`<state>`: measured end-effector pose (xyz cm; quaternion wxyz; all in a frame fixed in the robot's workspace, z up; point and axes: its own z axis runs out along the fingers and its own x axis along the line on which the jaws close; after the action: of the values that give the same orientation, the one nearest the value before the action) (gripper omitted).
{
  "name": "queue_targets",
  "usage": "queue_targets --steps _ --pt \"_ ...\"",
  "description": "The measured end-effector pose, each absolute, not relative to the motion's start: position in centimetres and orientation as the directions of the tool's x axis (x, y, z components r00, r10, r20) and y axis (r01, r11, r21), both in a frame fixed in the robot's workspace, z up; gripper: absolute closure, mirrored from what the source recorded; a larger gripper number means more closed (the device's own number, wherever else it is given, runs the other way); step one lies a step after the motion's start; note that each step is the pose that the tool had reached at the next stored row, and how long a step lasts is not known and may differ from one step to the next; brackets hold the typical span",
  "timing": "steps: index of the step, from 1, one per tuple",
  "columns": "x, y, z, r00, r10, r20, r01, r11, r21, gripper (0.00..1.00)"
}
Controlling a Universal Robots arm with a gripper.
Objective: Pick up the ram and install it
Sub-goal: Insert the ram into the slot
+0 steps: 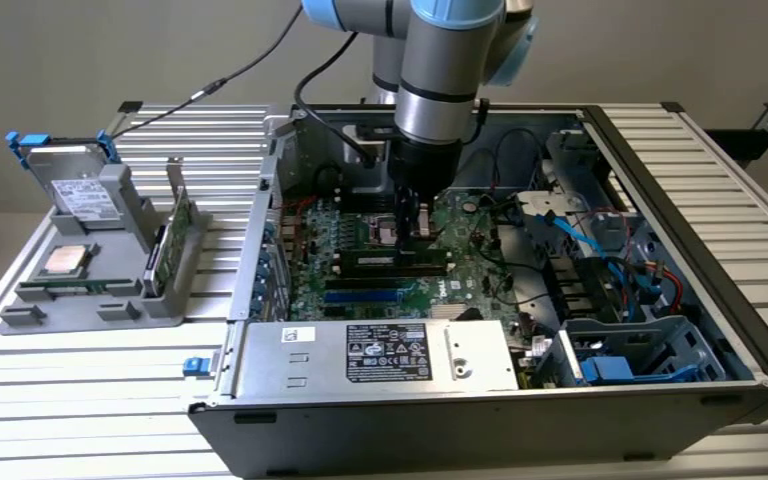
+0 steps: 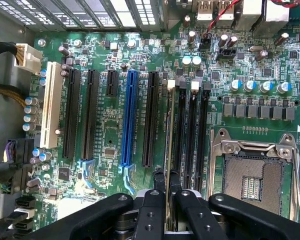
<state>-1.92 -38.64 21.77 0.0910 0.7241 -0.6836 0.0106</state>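
In the wrist view my gripper [image 2: 167, 192] is shut on the ram [image 2: 168, 130], a thin green stick seen edge-on and running lengthwise along the black memory slots [image 2: 192, 135] beside the processor socket [image 2: 250, 177]. The ram stands on edge in line with the slot nearest the black expansion slots; I cannot tell whether it is seated or just above. From outside, the gripper [image 1: 418, 222] reaches down into the open computer case [image 1: 651, 400], over the middle of the green motherboard [image 1: 471, 285].
A grey holder [image 1: 91, 300] at the exterior view's left carries a hard drive [image 1: 80, 190], a square silver processor [image 1: 67, 258] and an upright green expansion card [image 1: 171, 245]. The power supply [image 1: 384, 355] lies along the case front. Cables and drive cages [image 1: 624, 290] crowd its right side.
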Motion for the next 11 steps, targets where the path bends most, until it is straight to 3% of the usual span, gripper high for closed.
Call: queue_targets --steps 11 --pt "-1.93 -38.70 21.59 0.065 -0.988 0.140 -0.992 -0.049 0.117 0.86"
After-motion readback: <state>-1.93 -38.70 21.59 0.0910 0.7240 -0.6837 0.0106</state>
